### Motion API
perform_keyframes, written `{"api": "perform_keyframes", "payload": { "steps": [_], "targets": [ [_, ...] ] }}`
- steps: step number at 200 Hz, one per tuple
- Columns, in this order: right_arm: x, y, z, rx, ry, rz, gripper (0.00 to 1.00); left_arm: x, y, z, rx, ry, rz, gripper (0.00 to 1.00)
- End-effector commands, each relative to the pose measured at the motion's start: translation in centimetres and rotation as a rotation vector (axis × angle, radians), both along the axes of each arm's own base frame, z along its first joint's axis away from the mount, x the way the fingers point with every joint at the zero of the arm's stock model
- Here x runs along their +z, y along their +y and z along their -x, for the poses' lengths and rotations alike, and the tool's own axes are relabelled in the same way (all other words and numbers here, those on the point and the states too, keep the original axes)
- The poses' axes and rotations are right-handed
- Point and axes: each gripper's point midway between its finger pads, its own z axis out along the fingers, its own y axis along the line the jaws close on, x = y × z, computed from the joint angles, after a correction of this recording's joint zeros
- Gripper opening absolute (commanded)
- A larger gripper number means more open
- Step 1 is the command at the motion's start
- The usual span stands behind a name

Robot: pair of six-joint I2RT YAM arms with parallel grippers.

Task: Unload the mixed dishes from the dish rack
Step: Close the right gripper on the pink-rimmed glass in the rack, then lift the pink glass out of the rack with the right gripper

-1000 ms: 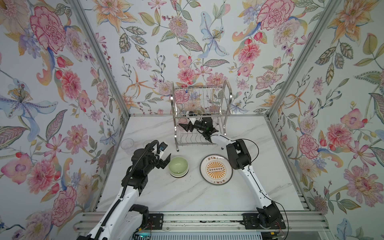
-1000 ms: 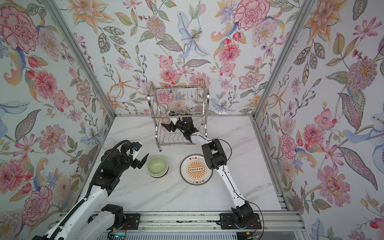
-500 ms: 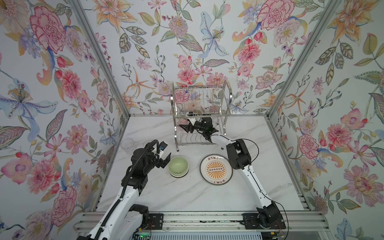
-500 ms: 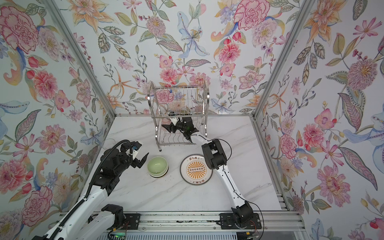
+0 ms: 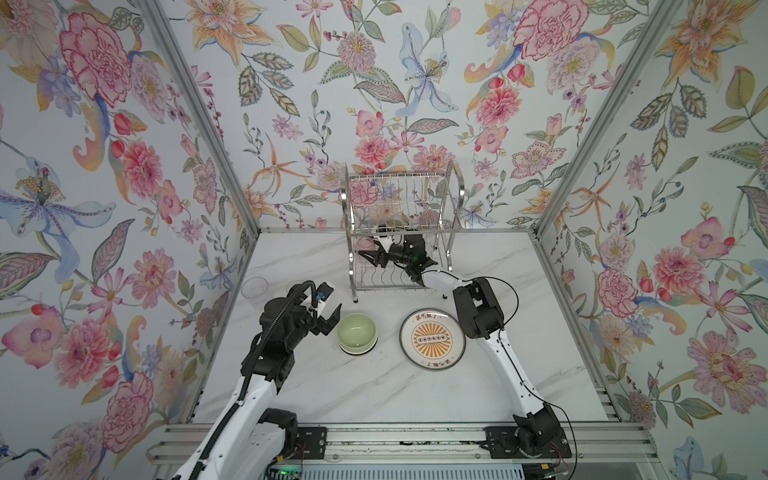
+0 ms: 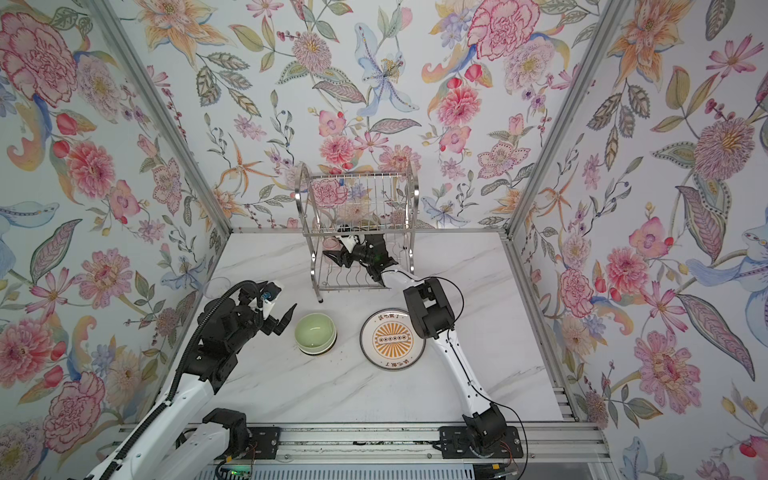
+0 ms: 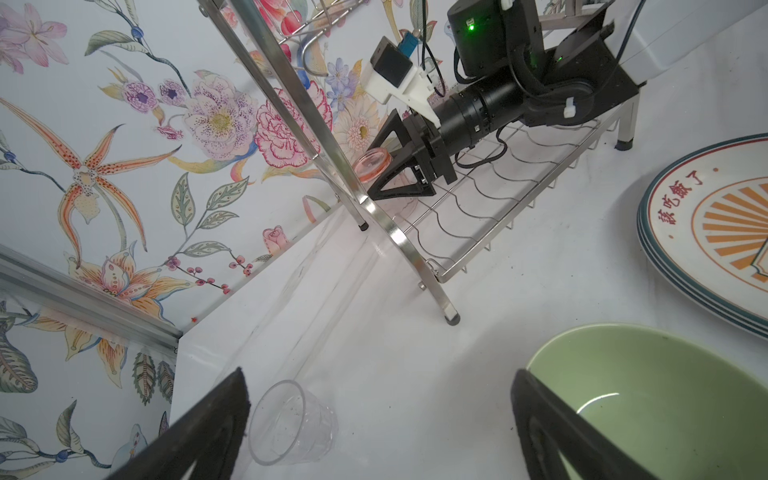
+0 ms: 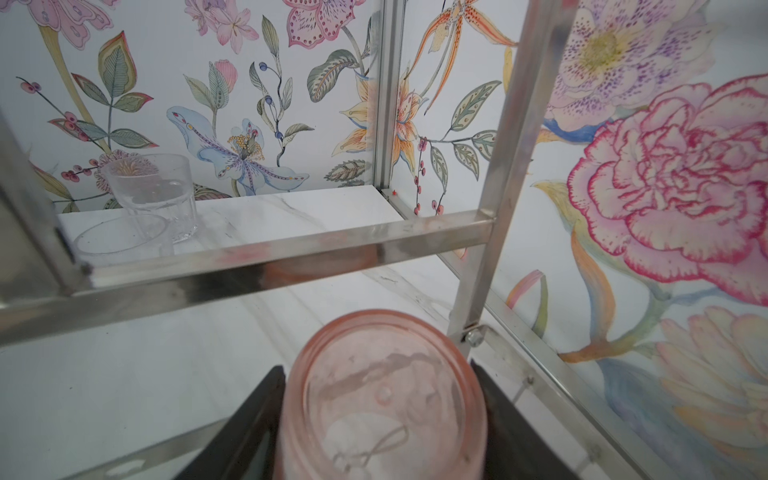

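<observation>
One pink cup [image 8: 382, 399] gripped in right pincer [image 8: 376, 365] (inside dish rack [image 5: 399, 195]) | left pincer [image 7: 380, 376] gapes

Left gripper [image 7: 380, 390]: we are holding the jaws wide.
Right gripper [image 8: 376, 374]: we are clamping the pink cup [image 7: 374, 160] between the jaws.

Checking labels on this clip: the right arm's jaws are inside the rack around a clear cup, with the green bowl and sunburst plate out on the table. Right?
Not quite: the right wrist view shows the jaws of the right gripper around a pink cup, not a clear one. The rest holds.
</observation>
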Motion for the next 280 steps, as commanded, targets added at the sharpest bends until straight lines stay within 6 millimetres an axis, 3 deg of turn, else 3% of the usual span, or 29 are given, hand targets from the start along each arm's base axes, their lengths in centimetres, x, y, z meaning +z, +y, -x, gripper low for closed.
{"api": "perform_keyframes", "payload": {
  "steps": [1,59,170,280],
  "targets": [
    [2.3,-0.3,0.7,-0.001,-0.021,-0.023,0.4,0.7,-0.5,0.2,-0.017,-0.021,0.026,0.99],
    [4.9,-1.2,1.9,0.004,-0.052,-0.063,0.0,2.0,-0.6,0.3,-0.02,-0.062,0.051,0.99],
    [8.3,-3.2,7.0,0.0,-0.212,-0.048,0.0,3.9,-1.0,0.9,-0.039,-0.119,0.121,0.99],
    [10.5,-5.5,13.8,-0.036,-0.255,-0.042,0.0,5.0,-1.0,2.0,-0.045,-0.162,0.177,0.99]
  ]
}}
